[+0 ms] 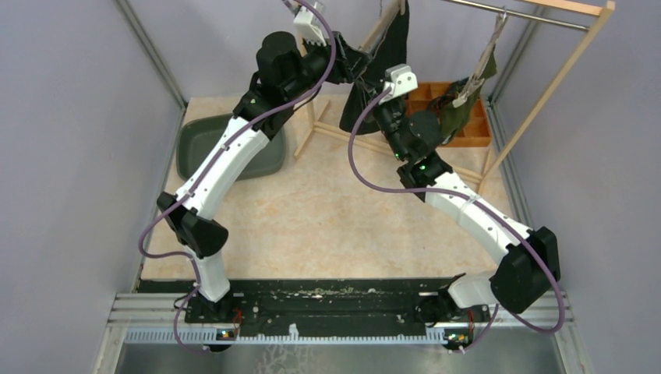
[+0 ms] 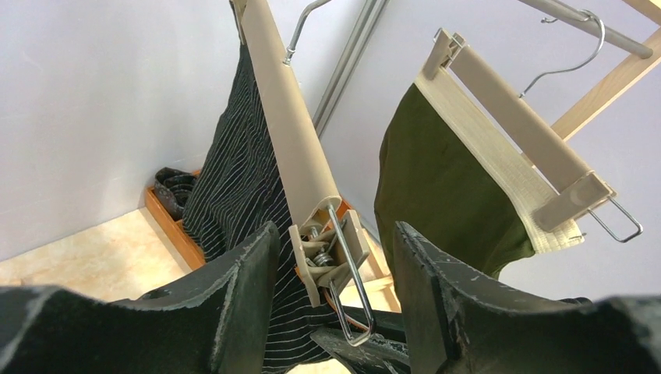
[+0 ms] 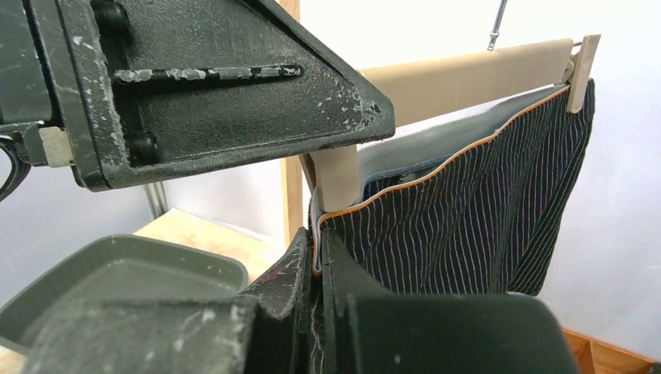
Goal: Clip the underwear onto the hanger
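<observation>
Wooden tray (image 1: 468,142) at 1 o'clock holds dark rolled garment (image 2: 175,187); grey tub (image 1: 191,152) at 10 o'clock. Left pincer (image 2: 335,238) spread around hanger clip (image 2: 319,269); right pincer (image 3: 318,257) pinching striped underwear (image 3: 468,210).

A beige speckled desk (image 1: 327,218) lies between pale lilac walls (image 1: 70,156). At its far left sits a grey tub (image 1: 261,160), shallow with rounded corners; the right wrist view shows its rim low on the left (image 3: 117,273). At far right an orange wooden box (image 1: 471,128) with compartments stands on the desk, and a dark rolled cloth (image 2: 173,187) lies in one of them. A wooden rack (image 1: 557,82) rises over the far edge and carries a metal rail (image 1: 514,12). From the rail hangs a second hanger (image 2: 518,125), tan with end clips, holding an olive garment (image 2: 444,179) with a cream waistband.
</observation>
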Available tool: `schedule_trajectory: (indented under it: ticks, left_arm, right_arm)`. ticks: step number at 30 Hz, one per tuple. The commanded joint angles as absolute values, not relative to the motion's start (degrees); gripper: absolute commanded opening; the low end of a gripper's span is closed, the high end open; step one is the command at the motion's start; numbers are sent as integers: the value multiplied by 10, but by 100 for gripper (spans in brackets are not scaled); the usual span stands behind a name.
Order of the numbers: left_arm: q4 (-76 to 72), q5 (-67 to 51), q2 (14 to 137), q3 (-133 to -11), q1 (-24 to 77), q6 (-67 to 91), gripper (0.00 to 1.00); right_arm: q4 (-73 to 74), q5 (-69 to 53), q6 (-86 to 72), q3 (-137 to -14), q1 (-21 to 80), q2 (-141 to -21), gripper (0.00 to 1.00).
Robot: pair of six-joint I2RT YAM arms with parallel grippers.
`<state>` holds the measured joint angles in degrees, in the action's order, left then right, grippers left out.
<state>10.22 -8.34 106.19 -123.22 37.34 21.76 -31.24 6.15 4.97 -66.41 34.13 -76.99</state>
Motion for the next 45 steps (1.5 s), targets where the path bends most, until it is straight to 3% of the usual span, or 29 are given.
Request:
schedule_trajectory:
  ticks: [1, 14, 16, 18, 19, 25, 27, 29, 31, 33, 39, 41, 43, 45]
  left_arm:
    - [80, -80, 1068, -1251, 370, 210, 60]
    - [64, -75, 1065, -1250, 371, 214, 31]
    - [61, -74, 1065, -1250, 371, 214, 19]
    - [58, -72, 1064, -1249, 371, 218, 1]
    - [56, -72, 1063, -1249, 371, 219, 0]
    - [46, -76, 1059, -1240, 372, 221, 2]
    - [48, -78, 1058, -1240, 372, 220, 23]
    - [51, -77, 1059, -1240, 372, 219, 55]
    - [51, -76, 1060, -1240, 372, 217, 66]
    - [51, -76, 1060, -1240, 372, 217, 70]
    - [50, -75, 1062, -1243, 372, 218, 70]
    - [51, -75, 1062, -1243, 372, 218, 66]
    - [51, -75, 1063, -1245, 372, 219, 54]
    - [53, -74, 1064, -1247, 372, 220, 33]
  right_arm:
    - [-335, 52, 55, -695, 349, -770, 0]
    - [-335, 49, 56, -696, 350, -766, 0]
    - [-335, 50, 56, -697, 350, -766, 0]
    - [-333, 49, 57, -699, 350, -766, 0]
    - [-332, 49, 57, -700, 350, -766, 0]
    - [-330, 49, 56, -704, 350, -766, 0]
    - [-330, 49, 57, -704, 350, -767, 0]
    - [-330, 48, 56, -704, 350, -767, 0]
    - [-330, 48, 56, -704, 350, -767, 0]
    - [-330, 47, 56, -704, 350, -766, 0]
    - [-330, 47, 56, -704, 350, -766, 0]
    - [-330, 47, 56, -704, 350, -765, 0]
    - [-330, 47, 55, -704, 350, -766, 0]
    - [-330, 46, 56, -705, 350, -765, 0]
